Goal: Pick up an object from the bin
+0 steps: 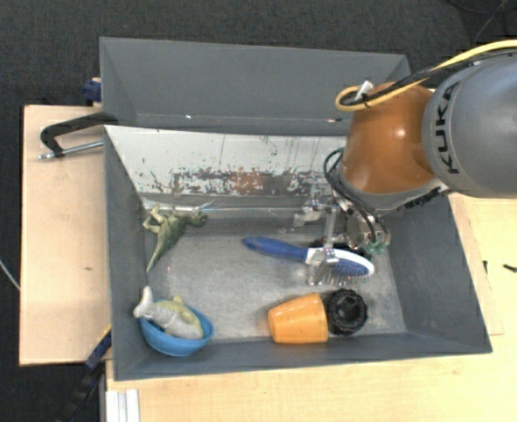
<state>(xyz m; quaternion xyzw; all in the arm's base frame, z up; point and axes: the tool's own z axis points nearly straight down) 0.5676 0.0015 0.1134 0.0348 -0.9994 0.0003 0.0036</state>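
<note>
One metal gripper [346, 246] sits at centre right, directly over the blue-and-white plastic brush [285, 250]; its opening state cannot be determined.

The metal bin [241, 161] is dull, scuffed at the back; the orange cup [298, 319] is looking smooth, matt plastic.

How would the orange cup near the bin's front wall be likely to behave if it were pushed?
The orange cup lies on its side, so it would probably roll, perhaps in a curve since it seems tapered. It looks like smooth plastic, so likely light and stiff. The black round thing beside its right end might stop it sliding that way.
</note>
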